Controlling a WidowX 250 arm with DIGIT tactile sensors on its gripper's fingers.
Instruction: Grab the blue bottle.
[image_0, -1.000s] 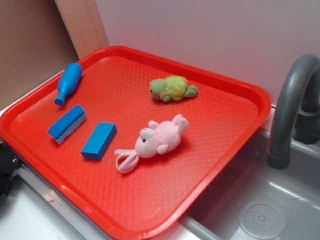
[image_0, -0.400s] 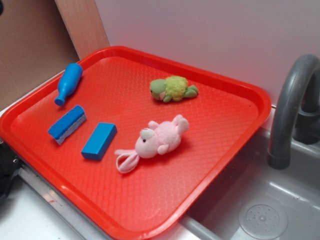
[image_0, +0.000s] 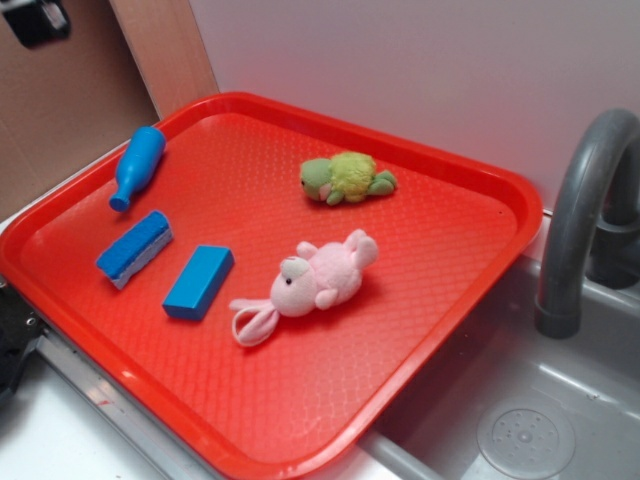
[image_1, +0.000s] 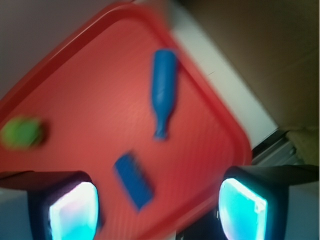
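The blue bottle (image_0: 137, 166) lies on its side at the far left of the red tray (image_0: 470, 170), neck pointing toward the front. In the blurred wrist view the blue bottle (image_1: 163, 91) lies well ahead of my gripper (image_1: 159, 212), neck toward me. The gripper is open and empty, its two fingers far apart, high above the tray's left edge. In the exterior view only a dark part of the arm (image_0: 35, 20) shows at the top left corner.
On the tray lie a blue-and-white sponge (image_0: 134, 247), a flat blue block (image_0: 198, 281), a pink bunny (image_0: 318, 281) and a green-yellow plush turtle (image_0: 346, 177). A grey faucet (image_0: 580, 210) and sink (image_0: 520, 420) are at the right. A brown wall stands behind the left side.
A dark part of the arm has come into the exterior view at the top left corner. The objects on the tray have not moved.
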